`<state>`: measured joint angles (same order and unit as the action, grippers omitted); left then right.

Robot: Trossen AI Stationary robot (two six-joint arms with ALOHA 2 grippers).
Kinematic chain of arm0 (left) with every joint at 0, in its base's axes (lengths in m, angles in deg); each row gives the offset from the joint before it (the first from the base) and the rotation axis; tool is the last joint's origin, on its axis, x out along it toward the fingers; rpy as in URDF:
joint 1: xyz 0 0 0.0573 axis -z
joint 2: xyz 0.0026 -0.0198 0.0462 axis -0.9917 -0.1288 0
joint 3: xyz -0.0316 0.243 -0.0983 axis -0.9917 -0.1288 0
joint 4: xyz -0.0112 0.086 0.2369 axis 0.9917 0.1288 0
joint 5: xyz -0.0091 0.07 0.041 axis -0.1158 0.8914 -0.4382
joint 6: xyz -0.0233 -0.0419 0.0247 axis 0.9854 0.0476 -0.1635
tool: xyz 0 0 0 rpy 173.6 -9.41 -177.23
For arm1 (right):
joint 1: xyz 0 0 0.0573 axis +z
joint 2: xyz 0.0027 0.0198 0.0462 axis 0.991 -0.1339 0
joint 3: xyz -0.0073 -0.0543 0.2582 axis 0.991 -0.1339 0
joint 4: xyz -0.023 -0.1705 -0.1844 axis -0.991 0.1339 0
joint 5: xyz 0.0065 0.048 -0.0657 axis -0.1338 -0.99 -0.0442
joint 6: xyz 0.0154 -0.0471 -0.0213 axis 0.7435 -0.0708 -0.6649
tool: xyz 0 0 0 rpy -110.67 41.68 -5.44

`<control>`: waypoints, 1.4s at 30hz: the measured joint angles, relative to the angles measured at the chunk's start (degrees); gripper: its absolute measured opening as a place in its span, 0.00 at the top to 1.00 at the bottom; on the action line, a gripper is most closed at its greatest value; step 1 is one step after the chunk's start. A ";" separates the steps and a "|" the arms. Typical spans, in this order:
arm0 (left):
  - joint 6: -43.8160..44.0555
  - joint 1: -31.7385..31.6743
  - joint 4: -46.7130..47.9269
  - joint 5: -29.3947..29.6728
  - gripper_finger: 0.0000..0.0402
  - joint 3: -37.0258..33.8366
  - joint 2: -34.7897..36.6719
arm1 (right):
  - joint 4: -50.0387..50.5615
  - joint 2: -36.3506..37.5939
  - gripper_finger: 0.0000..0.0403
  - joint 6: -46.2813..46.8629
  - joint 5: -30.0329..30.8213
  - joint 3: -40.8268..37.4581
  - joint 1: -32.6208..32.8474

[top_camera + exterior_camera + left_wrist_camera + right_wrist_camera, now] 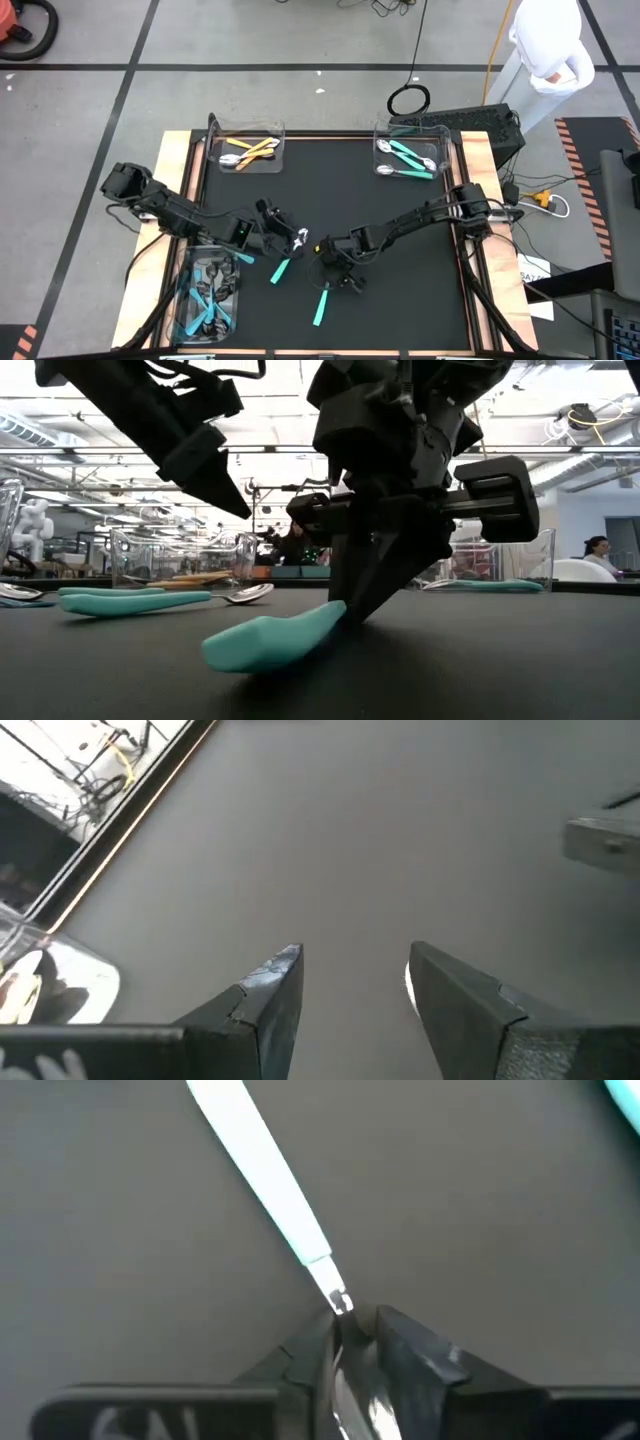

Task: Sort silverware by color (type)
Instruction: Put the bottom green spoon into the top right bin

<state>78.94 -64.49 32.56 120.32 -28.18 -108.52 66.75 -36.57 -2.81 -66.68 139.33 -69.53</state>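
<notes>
- A black table mat (400, 230) with a wooden border fills the high view, with two dark robot arms reaching in from either side toward its middle.
- The right gripper (330, 277) is down at the mat, its fingers (400, 1350) pinched narrowly around the silver head end of a teal-handled utensil (321, 306) that lies flat on the mat, handle pointing away toward the near edge.
- In the low view this teal handle (275, 638) rests on the mat, with the right gripper planted on its far end.
- The left gripper (290, 238) hovers just beside the right one, its two fingers (270, 990) spread apart and holding nothing.
- A second teal-handled utensil (281, 268) lies loose on the mat, between the two grippers.
- A clear plastic bin (226, 136) at the far left corner holds orange-handled, silver-headed utensils (252, 152).
- A clear bin (440, 136) at the far right corner holds teal-handled, silver-headed utensils (408, 160).
- A third clear bin (186, 310) at the near left holds teal-handled, dark-headed utensils (212, 300).
- A white object stands beyond the table's far right corner.
</notes>
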 joint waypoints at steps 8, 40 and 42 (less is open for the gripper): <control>-0.17 -2.56 0.20 0.00 0.54 0.00 0.00 | -5.64 -3.30 0.88 0.07 -2.02 0.20 0.04; -2.71 -6.53 0.90 0.35 0.54 -1.10 0.00 | 40.81 36.72 1.00 15.81 31.61 -5.94 -21.31; -2.54 -6.51 1.18 0.35 0.54 -1.86 0.00 | 40.49 41.51 1.00 19.32 36.17 -8.21 -24.91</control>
<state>76.41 -71.00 33.74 120.67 -30.04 -108.52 107.24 4.94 16.51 -30.51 131.12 -94.44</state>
